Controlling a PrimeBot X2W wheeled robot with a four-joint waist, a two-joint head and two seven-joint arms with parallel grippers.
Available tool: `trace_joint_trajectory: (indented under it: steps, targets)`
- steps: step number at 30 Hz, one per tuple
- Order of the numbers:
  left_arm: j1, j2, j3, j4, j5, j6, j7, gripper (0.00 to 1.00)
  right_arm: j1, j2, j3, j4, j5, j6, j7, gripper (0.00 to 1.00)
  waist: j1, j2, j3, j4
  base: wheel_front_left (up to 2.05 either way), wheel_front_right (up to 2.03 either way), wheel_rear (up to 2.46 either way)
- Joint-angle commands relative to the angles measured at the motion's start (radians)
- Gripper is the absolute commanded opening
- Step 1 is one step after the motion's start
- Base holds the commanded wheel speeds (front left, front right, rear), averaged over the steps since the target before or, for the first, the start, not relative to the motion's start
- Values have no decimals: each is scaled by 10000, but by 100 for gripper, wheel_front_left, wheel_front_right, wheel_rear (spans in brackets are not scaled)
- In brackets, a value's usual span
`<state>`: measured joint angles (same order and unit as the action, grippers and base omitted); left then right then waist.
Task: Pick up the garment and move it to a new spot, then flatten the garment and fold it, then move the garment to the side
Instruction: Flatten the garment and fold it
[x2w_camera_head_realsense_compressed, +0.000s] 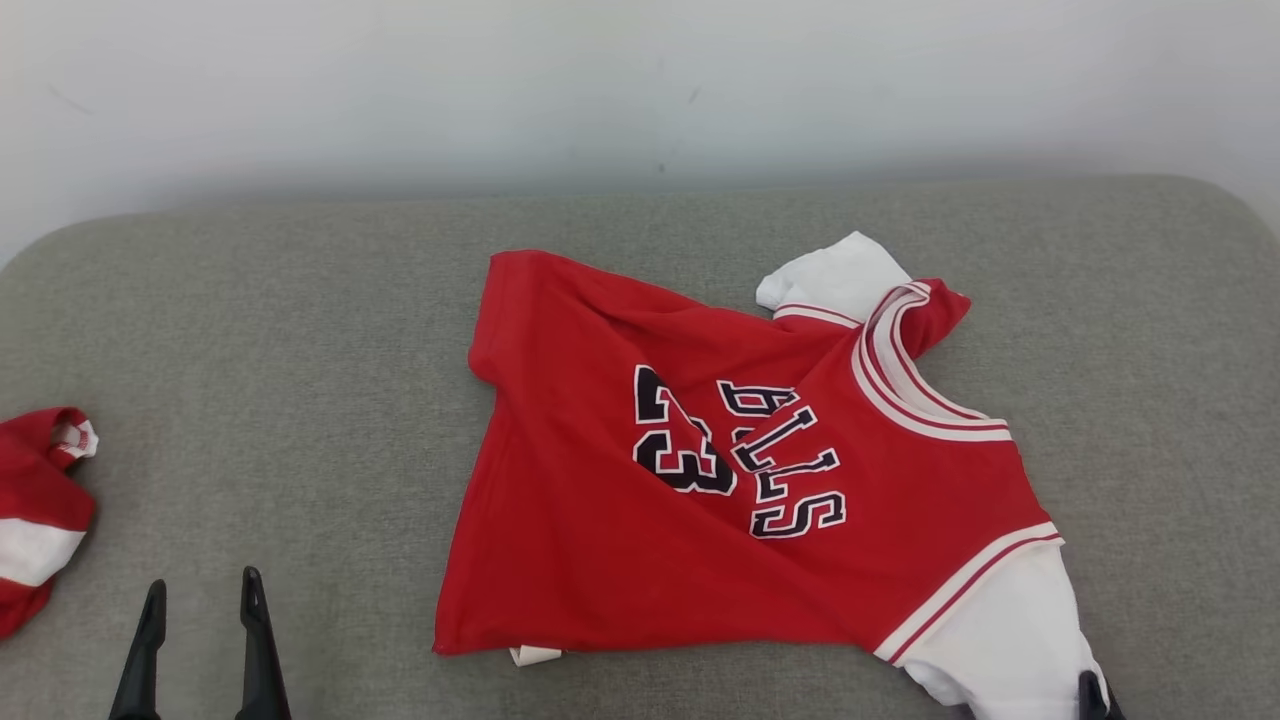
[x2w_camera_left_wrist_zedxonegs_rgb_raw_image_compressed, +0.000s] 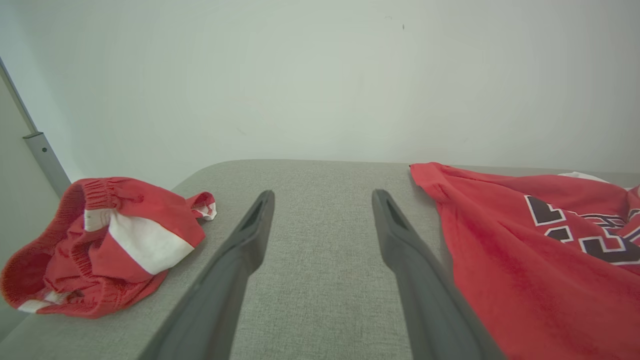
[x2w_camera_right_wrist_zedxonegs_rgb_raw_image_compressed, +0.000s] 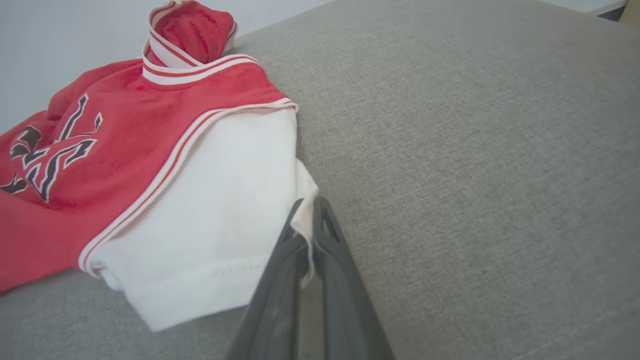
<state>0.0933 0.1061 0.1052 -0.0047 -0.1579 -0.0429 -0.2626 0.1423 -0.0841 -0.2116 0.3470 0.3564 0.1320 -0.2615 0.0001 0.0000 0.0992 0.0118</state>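
**Grey cushion (x2w_camera_head_realsense_compressed: 300, 300): jersey (x2w_camera_head_realsense_compressed: 600, 560) pinched by its sleeve**

Jersey lies right of centre, hem to the left, collar to the right. My right gripper (x2w_camera_right_wrist_zedxonegs_rgb_raw_image_compressed: 309, 225) is clamped on the white sleeve (x2w_camera_right_wrist_zedxonegs_rgb_raw_image_compressed: 225, 210) at the near edge. My left gripper (x2w_camera_head_realsense_compressed: 205, 600), fingers apart, hovers over bare cushion, well left of the hem.

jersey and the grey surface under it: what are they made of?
Jersey: soft knit fabric, matte red with white sleeves; it creases and drapes limply. Cotton or polyester, cannot tell which.
Surface: grey woven upholstery, matte; the coarse weave shows up close, and the rounded edge suggests padding.
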Motion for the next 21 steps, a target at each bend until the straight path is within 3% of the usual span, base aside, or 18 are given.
trace_joint_trajectory:
  steps: [1,2,12,21]
  targets:
    - [-56,-50,37,35,101,-23,-32,100,50,-17,-59,-89,61,-27,-45,54,-1,0,70,-128,0,0,0]
    - [-78,-78,62,64,126,-80,-32,100,104,-44,-99,-124,67,-27,-45,100,-1,0,66,-159,0,0,0]
    - [-75,-250,2,416,401,-447,-32,100,349,-387,-487,-430,-357,-27,-12,100,-1,0,-181,-147,0,0,0]
    - [-40,-313,-1539,2023,588,-786,-32,100,-39,-645,-279,398,-908,-27,345,100,-1,0,-108,-11,0,0,0]
